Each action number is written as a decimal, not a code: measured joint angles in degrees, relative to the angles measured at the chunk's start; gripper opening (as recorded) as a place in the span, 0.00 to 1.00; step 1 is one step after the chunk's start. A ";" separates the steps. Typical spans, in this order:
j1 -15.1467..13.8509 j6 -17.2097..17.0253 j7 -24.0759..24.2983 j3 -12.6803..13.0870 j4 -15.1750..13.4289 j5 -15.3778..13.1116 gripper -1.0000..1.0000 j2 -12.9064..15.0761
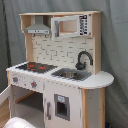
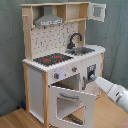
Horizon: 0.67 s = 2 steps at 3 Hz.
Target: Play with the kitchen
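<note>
Arm (image 2: 112,91) reaches in from the second exterior view's right; gripper state can't tell, tip hidden near toy kitchen (image 2: 60,55) front. Oven door (image 2: 72,104) just beside it already swung open; hob (image 2: 52,59), sink (image 2: 82,50) above look untouched.

Staged test space, toy kitchen (image 1: 57,75) before grey curtain backdrop (image 2: 10,50), wood floor (image 2: 20,120)

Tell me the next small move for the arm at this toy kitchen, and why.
Probably ease the arm a little further toward the kitchen, aiming at the open oven door. In the second exterior view the arm comes in from the second exterior view's right and sits close beside the front panel, while the door hangs swung open below the knobs, an open part to push.
</note>
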 joint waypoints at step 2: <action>-6.83 0.36 8.45 2.62 8.34 -0.16 1.00 -0.06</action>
